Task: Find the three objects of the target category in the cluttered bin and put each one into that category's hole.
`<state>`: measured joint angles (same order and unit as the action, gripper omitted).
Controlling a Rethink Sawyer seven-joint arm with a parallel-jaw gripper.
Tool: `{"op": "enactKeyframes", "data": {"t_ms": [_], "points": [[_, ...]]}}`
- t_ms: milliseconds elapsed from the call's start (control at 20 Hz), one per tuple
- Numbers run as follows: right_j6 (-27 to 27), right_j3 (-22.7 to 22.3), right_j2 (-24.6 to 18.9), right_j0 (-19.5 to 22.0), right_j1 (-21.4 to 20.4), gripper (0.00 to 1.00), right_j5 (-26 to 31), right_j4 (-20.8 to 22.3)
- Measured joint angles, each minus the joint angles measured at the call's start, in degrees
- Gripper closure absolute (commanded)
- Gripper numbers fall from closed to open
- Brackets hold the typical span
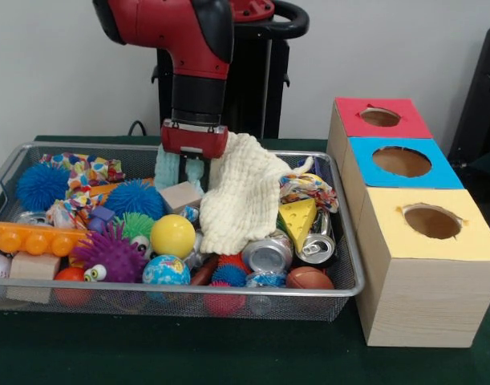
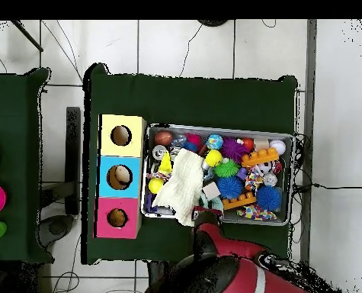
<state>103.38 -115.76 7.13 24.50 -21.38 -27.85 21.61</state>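
Observation:
The wire mesh bin is packed with toys; it also shows in the overhead view. My gripper is down at the bin's back, its fingers partly open. A cream knitted cloth lies beside it, one corner lifted above the rim, the rest draped over cans and balls. In the overhead view the gripper is at the cloth's end nearest the robot. The red-faced hole is the farthest box, beside the bin; it also shows in the overhead view.
The blue-faced hole and the yellow-faced hole stand in line with the red one. The bin holds spiky balls, a yellow ball, crushed cans, a cheese wedge, an orange brick and wooden blocks.

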Motion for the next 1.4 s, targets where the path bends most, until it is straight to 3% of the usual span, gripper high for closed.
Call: {"op": "enactKeyframes", "data": {"t_ms": [600, 800, 1300, 1400], "points": [[0.0, 0.7, 3.2, -4.1, 0.3, 1.0, 0.3, -1.5], [0.0, 0.7, 3.2, -3.3, -0.7, 1.0, 2.3, -0.5], [0.0, 2.7, -2.1, 8.9, -10.2, 1.0, 22.8, 9.0], [0.0, 3.3, -3.0, 10.3, -11.0, 1.0, 24.6, 9.9]]}}
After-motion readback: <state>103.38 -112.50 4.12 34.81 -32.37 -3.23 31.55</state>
